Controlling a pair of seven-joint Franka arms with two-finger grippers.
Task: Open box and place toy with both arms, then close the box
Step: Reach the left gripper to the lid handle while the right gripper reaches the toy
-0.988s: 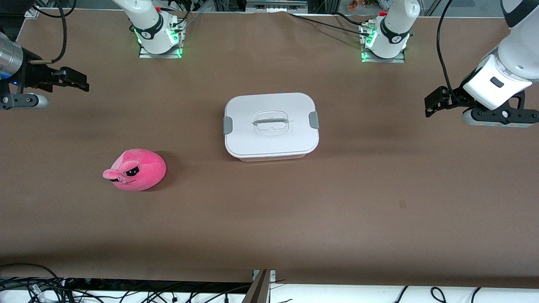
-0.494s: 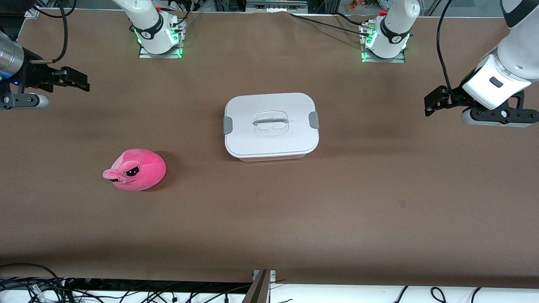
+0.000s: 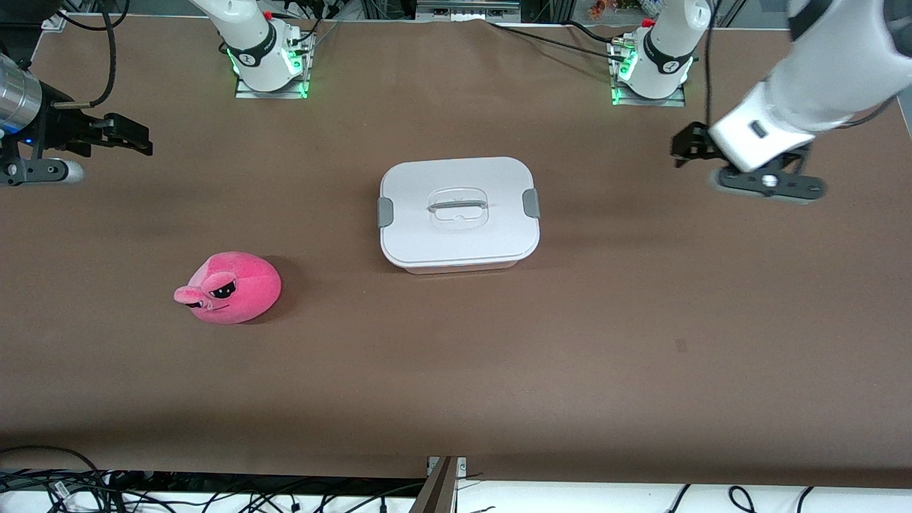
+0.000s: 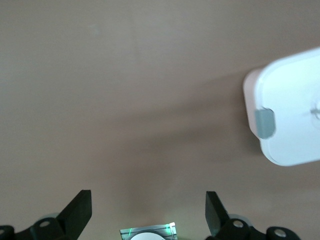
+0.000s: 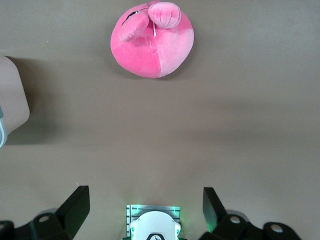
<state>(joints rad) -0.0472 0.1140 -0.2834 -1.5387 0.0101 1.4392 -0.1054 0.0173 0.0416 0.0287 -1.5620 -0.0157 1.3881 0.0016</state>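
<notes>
My left pincer [image 3: 685, 147] and right pincer [image 3: 128, 135] hang wide open, empty, over the surface's [image 3: 641, 320] two ends. The box [image 3: 458, 211] sits mid-surface, lid on; the toy [image 3: 229, 288] lies nearer the front camera, toward my right arm's end.

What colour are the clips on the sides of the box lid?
The clips are grey on the white lid; the front view shows both best.

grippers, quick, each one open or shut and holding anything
Left gripper: open, empty, over bare table toward the left arm's end.
Right gripper: open, empty, over bare table toward the right arm's end.
</notes>
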